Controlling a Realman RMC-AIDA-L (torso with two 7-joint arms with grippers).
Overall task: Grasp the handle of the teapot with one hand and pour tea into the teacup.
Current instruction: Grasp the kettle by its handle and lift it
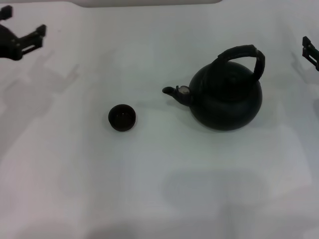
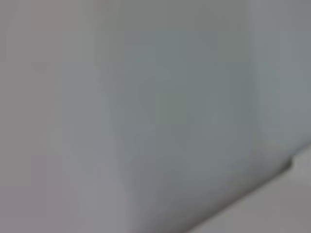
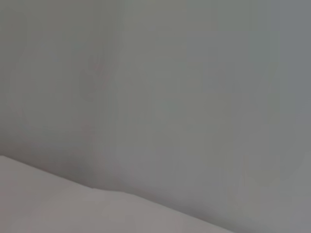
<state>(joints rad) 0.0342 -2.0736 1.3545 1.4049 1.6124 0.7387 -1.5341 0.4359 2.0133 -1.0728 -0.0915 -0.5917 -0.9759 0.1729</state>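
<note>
In the head view the black round teapot (image 1: 227,102) stands upright on the white table at the right of centre. Its thick black arched handle (image 1: 241,54) spans over its top, and its short spout (image 1: 174,91) with a silvery bit at its base points left. The small dark teacup (image 1: 122,117) stands apart from it, to the left of the spout. No tea shows. My left gripper (image 1: 34,39) is open and empty at the far left back. My right gripper (image 1: 310,50) is at the right edge, partly cut off, beyond the teapot's handle. Both wrist views show only blurred pale surface.
The white table (image 1: 159,189) spreads around both objects, with its far edge (image 1: 149,4) at the top of the head view. Nothing else stands on it.
</note>
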